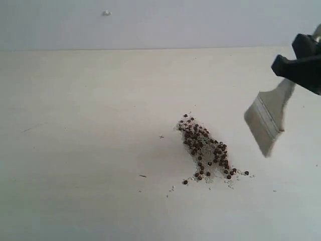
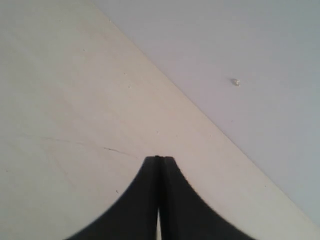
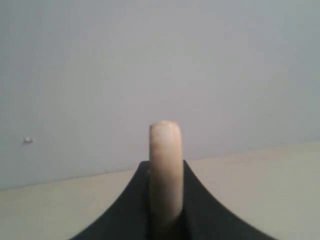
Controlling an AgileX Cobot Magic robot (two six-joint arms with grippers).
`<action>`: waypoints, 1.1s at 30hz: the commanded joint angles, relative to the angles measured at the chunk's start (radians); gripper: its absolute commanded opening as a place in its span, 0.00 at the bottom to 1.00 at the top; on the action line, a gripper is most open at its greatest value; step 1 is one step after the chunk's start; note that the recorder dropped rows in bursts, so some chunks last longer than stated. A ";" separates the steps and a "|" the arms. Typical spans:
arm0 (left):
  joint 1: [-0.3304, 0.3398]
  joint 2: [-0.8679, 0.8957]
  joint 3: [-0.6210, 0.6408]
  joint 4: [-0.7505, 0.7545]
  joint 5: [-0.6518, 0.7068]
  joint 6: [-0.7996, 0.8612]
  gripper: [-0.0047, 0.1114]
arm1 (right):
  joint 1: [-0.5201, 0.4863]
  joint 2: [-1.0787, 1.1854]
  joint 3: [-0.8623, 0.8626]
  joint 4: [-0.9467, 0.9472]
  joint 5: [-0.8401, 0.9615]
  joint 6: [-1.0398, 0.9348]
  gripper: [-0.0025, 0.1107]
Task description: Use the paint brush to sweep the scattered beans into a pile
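The beans [image 1: 206,146] lie in a loose dark reddish-brown pile on the pale table, mixed with fine whitish grains. The paint brush [image 1: 268,118] hangs in the air to the right of the pile, bristles pointing down and left, clear of the table. My right gripper [image 1: 301,65] is shut on its cream handle [image 3: 165,170], which stands up between the black jaws [image 3: 165,167] in the right wrist view. My left gripper [image 2: 160,158] is shut with nothing in it, over bare table; it does not show in the exterior view.
A few stray beans and grains [image 1: 188,181] lie at the near edge of the pile. The table [image 1: 80,150] meets a grey wall at the back, with a small white mark [image 1: 106,13] on the wall.
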 commanded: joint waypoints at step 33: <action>-0.002 -0.007 0.002 -0.005 0.000 0.006 0.04 | -0.003 -0.053 0.173 0.118 0.023 -0.005 0.02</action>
